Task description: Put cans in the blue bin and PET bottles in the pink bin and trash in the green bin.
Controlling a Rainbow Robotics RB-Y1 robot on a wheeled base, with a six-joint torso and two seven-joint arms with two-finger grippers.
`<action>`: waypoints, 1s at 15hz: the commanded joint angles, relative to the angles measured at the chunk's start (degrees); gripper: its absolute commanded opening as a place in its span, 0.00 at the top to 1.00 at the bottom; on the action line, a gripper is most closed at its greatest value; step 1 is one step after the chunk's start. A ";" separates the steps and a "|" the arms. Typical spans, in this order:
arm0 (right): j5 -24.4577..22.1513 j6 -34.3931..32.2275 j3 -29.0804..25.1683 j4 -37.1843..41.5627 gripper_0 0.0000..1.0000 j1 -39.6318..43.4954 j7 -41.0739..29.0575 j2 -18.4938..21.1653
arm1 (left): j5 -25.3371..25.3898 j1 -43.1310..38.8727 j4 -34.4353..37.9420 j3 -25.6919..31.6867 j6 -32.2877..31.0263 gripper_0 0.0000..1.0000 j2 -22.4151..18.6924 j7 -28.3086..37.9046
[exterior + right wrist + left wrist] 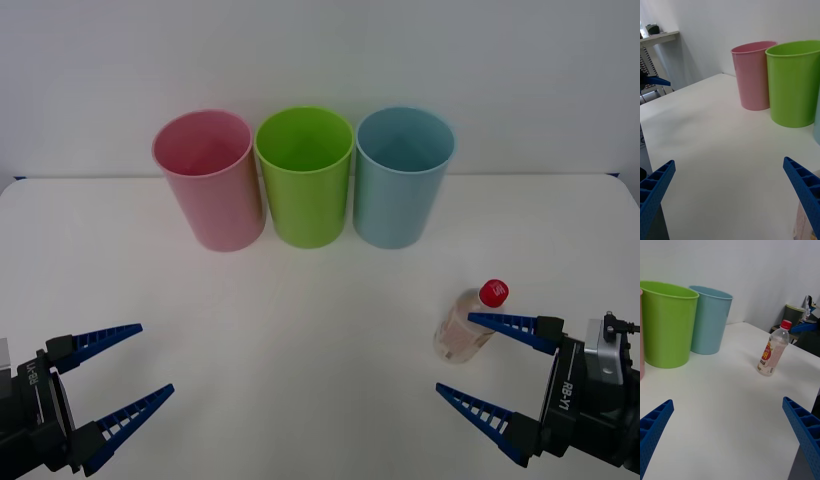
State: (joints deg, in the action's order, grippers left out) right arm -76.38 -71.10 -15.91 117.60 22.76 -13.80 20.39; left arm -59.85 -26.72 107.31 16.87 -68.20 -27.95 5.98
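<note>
Right claw [482, 358] wide open, holding nothing, well above tabletop [300, 340] right side, one finger just beside bottle [468, 325]. Bottle upright, red cap, well apart from bins. Pink bin [208, 180], green bin [305, 176], blue bin [402, 176] in row at back. Left claw [128, 368] wide open, empty, near left.

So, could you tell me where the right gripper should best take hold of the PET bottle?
Probably around the body below the red cap. The PET bottle stands upright on the table, just ahead of the open right gripper, so a level approach from the robot's side, fingers either side of its round body, looks simplest.
</note>
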 commanded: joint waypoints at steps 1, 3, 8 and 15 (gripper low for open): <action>0.00 0.00 0.00 0.00 0.00 0.00 0.00 0.00 | 0.00 0.00 0.00 0.00 0.00 0.00 0.00 0.00; 0.00 0.00 0.00 0.00 0.00 0.00 0.00 0.00 | 0.00 0.00 0.00 0.00 0.00 0.00 0.00 0.00; 0.00 0.00 0.00 0.00 0.00 0.00 0.00 0.00 | 0.00 0.00 0.00 0.00 0.00 0.00 0.00 0.00; 0.00 0.00 0.00 0.00 0.00 0.00 0.00 0.00 | 0.00 0.00 0.00 0.00 0.00 0.00 0.00 0.00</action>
State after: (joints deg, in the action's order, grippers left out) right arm -76.38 -71.10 -15.91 117.60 22.76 -13.80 20.39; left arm -59.85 -26.72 107.31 16.87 -68.20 -27.95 5.98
